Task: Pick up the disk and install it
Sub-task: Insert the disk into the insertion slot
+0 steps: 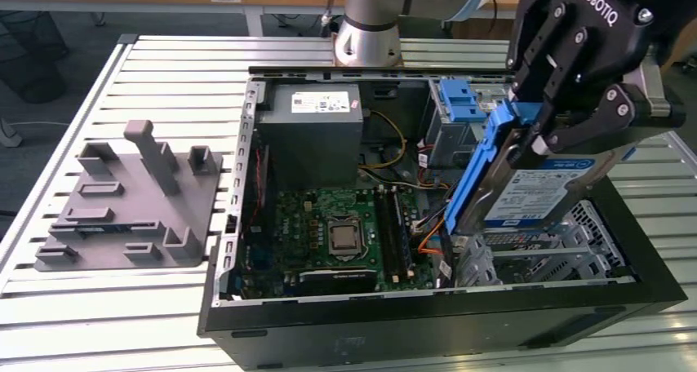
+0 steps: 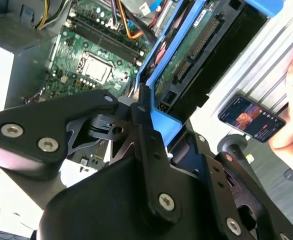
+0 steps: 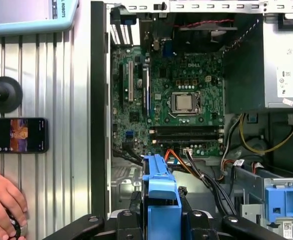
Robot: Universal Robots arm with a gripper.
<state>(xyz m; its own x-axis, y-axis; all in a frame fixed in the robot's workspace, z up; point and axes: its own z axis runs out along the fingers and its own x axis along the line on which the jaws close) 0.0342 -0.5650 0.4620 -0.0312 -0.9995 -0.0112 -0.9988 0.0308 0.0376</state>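
The tool [image 1: 541, 143] is closed on the disk [image 1: 536, 197] and grips it near its upper end, so the disk hangs free above the open computer case [image 1: 436, 327], which lies on its side on the desk [image 1: 142, 307]. The disk stands on its edge and is tilted. Its long axis slants downward into the case, and its blue carrier frame [image 1: 479, 172] faces the motherboard [image 1: 326, 225] in the middle of the case. The lower end of the disk is just above the metal drive cage [image 1: 544, 262] at the corner of the case on the exterior view's right. I judge that this cage is the place where the disk belongs, so the cage lies directly under the tool, along the line of the disk. Whether the lower end already touches the cage I cannot tell. The grey power-supply box [image 1: 316, 123] sits at the far side of the case, well apart from the disk. Outside the case wall, in the first wrist view, a phone [image 3: 16, 135] lies on the desk and a person's hand [image 3: 1, 202] rests near it.
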